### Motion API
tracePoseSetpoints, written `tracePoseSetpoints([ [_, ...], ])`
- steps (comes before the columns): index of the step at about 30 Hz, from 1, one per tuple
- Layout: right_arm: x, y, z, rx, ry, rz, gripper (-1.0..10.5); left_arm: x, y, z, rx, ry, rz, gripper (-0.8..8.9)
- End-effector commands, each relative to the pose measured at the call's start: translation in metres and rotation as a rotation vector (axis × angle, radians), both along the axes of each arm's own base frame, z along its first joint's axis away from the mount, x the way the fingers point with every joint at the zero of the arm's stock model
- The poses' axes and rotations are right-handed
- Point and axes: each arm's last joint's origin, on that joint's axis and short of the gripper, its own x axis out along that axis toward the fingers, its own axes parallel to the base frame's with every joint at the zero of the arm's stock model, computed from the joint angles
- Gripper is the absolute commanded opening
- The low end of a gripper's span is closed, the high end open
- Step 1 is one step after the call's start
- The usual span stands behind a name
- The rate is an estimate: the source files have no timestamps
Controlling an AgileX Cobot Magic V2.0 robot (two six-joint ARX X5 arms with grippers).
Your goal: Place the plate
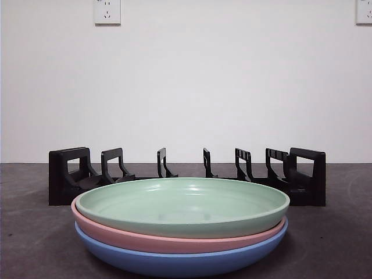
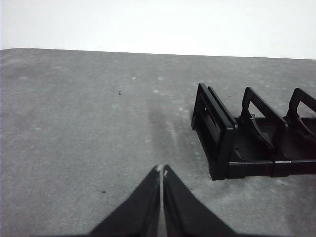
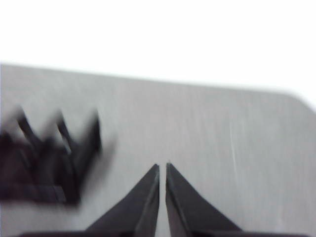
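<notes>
Three plates are stacked near the front view camera: a green plate on top, a pink plate under it, a blue plate at the bottom. Behind them stands a black slotted dish rack. My left gripper is shut and empty above the bare table, beside one end of the rack. My right gripper is shut and empty near the rack's other end, which looks blurred. Neither gripper shows in the front view.
The grey table runs back to a white wall with two sockets. Bare table lies on both sides of the rack.
</notes>
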Motion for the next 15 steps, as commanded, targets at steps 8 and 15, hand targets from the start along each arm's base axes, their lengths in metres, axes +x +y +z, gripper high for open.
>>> tracePoseSetpoints([
  [8, -0.005, -0.007, -0.037, 0.055, 0.017, -0.08, 0.2, 0.001, 0.0, -0.006, 0.0, 0.008, -0.003, 0.07],
  [15, -0.005, -0.008, -0.036, 0.056, 0.005, -0.089, 0.2, 0.001, 0.0, -0.006, -0.001, 0.008, -0.003, 0.07],
])
